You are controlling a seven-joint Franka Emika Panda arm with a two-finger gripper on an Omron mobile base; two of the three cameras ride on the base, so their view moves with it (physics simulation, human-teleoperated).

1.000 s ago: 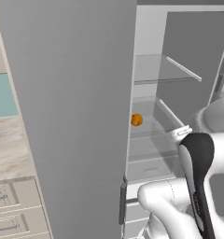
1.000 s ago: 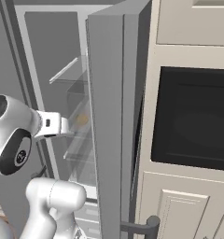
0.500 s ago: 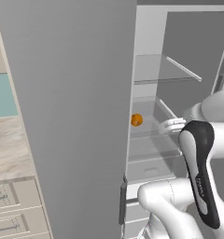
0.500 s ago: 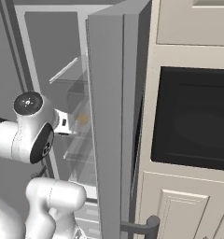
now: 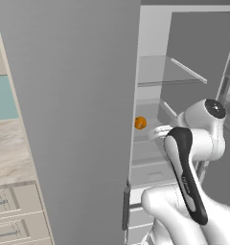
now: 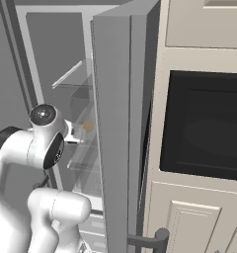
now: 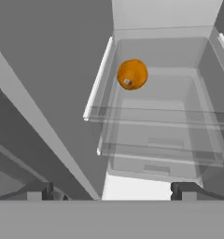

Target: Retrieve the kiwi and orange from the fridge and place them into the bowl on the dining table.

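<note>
Fridge (image 5: 83, 119) doors swung open, arm reaching into the white interior. Gripper (image 7: 112, 190) spread wide, nothing between the jaws; two dark tips apart at the bottom of the hand view. Orange (image 7: 132, 74) resting on a glass shelf (image 7: 156, 126), toward the back and near the shelf's left rail as the hand camera sees it. Also visible from the left base camera as a small bright ball (image 5: 140, 123) just inside the fridge opening, beside the edge of the left door, and dimly through the right door's shelving from the right base camera (image 6: 88, 126).

Key relation: orange ahead of the gripper along its pointing direction, well apart, and slightly off to the right of the midline between the tips. Round, so no long axis to line up with; any jaw angle fine. Next move probably a forward reach with a small rightward correction, then close. Risk: left rail and shelf edge close to the fruit, room for the near finger looks tight. Ball could roll on glass if nudged.

Kiwi not made out in these views. Fetch of the orange not yet done.
</note>
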